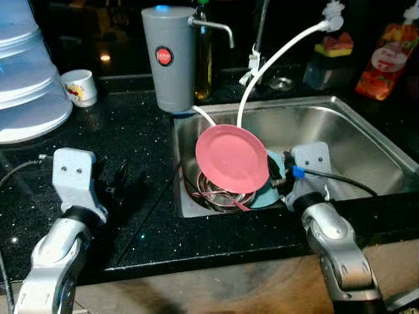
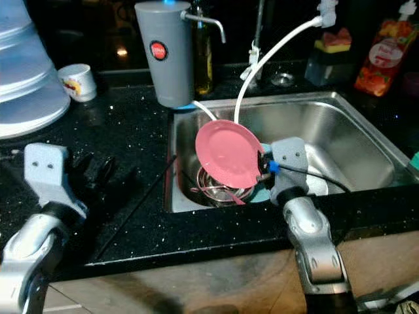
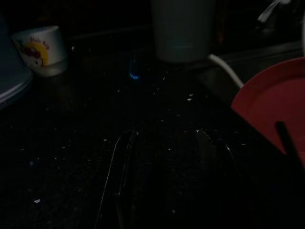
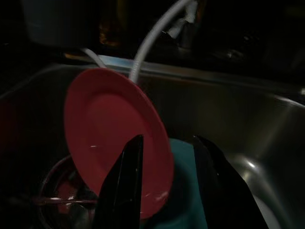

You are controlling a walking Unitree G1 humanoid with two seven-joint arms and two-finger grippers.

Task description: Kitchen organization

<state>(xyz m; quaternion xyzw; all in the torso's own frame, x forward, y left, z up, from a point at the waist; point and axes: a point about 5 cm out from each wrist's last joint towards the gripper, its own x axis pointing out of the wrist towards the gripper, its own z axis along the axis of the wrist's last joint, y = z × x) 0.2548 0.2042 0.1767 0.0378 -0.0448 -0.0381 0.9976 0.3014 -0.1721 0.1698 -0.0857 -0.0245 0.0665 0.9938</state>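
The right pincer point(image 4: 164, 191) is open at the rim of the pink plate point(image 1: 232, 158), tilted above the sink point(image 1: 366, 131). The left pincer point(image 1: 114, 186) rests released on the bench point(image 1: 131, 137). An edge grip could slip, dropping the plate onto the steel bowl point(image 1: 219, 195).

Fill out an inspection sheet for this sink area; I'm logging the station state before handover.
Surface: black speckled counter around a steel sink.
Job's things: pink plate tilted on edge over a metal bowl and a teal plate.
Clutter: grey dispenser, mug, red pouch.
Grippers: right gripper open at the pink plate's rim; left gripper open over the counter.
Cables: white hose.
Surroundings: dark.
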